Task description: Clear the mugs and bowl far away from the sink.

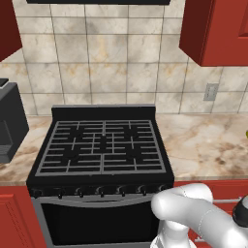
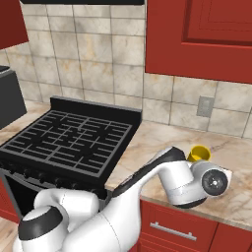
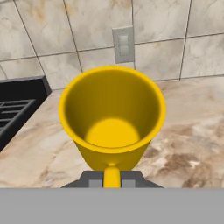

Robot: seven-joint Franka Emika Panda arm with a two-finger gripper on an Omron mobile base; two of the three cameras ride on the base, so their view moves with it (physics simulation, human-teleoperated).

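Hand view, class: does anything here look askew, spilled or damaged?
Nothing looks damaged or spilled. The bright yellow handled mug is empty and intact, its handle clamped between the dark fingers, above the marbled beige counter. The black gas stove and the wall outlet look ordinary.

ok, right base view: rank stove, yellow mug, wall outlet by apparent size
1. Stove, by far the largest.
2. Yellow mug, partly hidden behind the arm.
3. Wall outlet, looks close to the mug's visible part; it sits farther back, so that ranking is unsure.
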